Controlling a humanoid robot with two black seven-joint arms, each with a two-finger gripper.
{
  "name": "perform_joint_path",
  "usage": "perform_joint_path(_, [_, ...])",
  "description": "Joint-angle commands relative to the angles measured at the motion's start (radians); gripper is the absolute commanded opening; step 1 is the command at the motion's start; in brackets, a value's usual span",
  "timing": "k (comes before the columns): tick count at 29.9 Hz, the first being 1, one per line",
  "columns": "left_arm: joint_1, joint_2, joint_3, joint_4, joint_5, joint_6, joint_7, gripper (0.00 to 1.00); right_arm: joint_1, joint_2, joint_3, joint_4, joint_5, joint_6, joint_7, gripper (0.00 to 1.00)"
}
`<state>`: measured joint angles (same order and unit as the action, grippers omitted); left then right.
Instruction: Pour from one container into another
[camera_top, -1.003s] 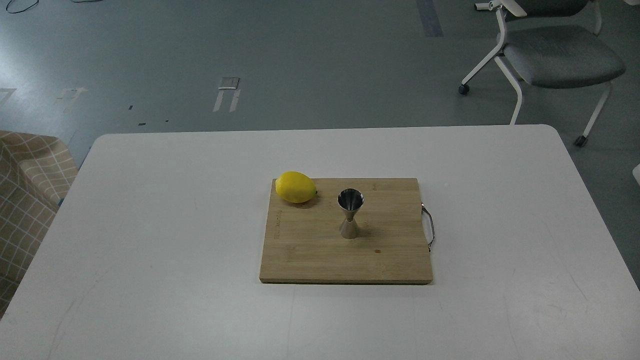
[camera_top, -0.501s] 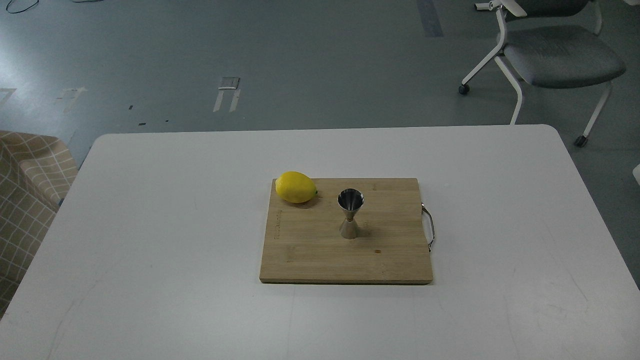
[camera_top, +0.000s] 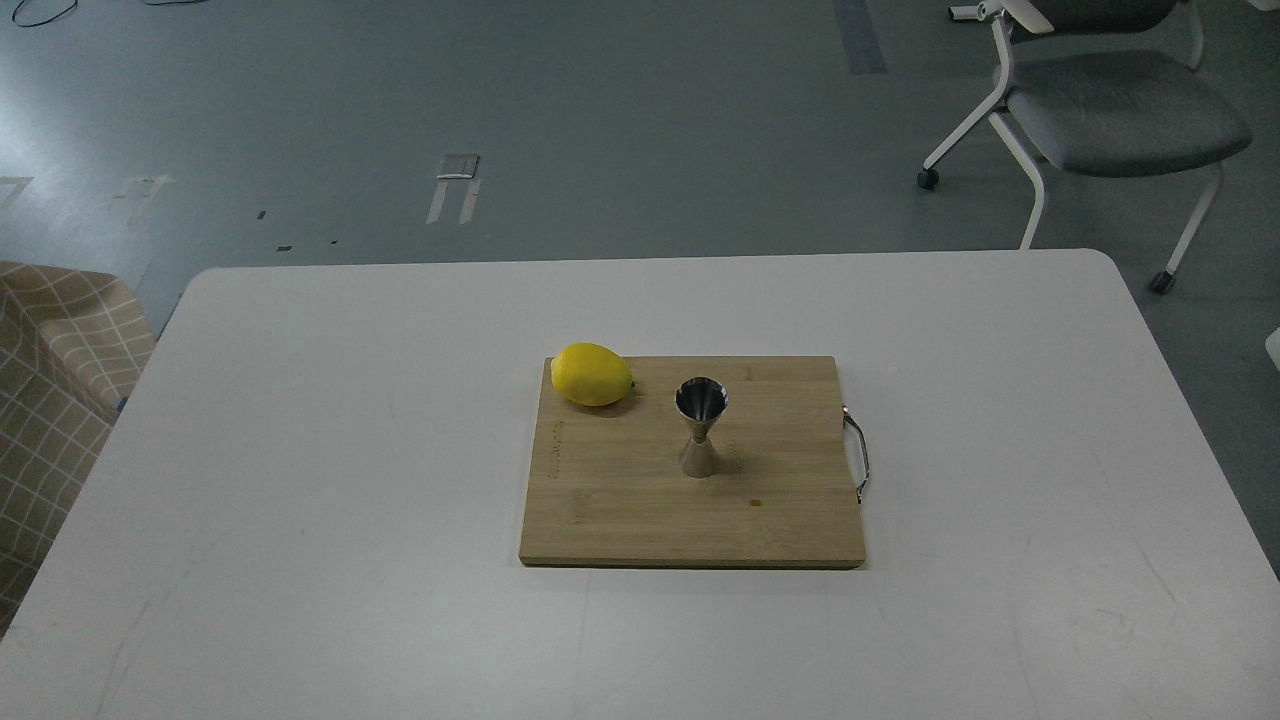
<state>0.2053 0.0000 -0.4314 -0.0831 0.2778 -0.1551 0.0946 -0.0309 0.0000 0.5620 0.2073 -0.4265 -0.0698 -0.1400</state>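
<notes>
A shiny steel hourglass-shaped jigger (camera_top: 700, 426) stands upright near the middle of a wooden cutting board (camera_top: 640, 510) on the white table (camera_top: 300, 450). Its upper cone opens toward me. The clear glass tumbler is out of view. Neither of my arms nor either gripper shows in the head view.
A yellow lemon (camera_top: 592, 374) lies on the board's far left corner. The board has a metal handle (camera_top: 857, 453) on its right side. Beyond the table stands a grey office chair (camera_top: 1100, 110) at the far right, and a checked fabric seat (camera_top: 50, 390) sits at the left.
</notes>
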Motion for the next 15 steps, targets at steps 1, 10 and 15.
perform_joint_path(1, [-0.017,0.000,0.003,0.000,0.001,0.000,0.010,0.98,0.000,0.000,-0.008,0.001,-0.002,0.005,0.000,1.00])
perform_joint_path(10, [-0.026,0.000,0.002,-0.009,0.001,-0.001,-0.127,0.98,0.000,0.000,-0.005,0.001,-0.002,0.005,0.000,1.00])
perform_joint_path(15, [-0.023,0.000,0.002,-0.004,0.001,-0.001,-0.118,0.98,0.000,0.000,-0.007,0.001,-0.002,0.005,0.000,1.00])
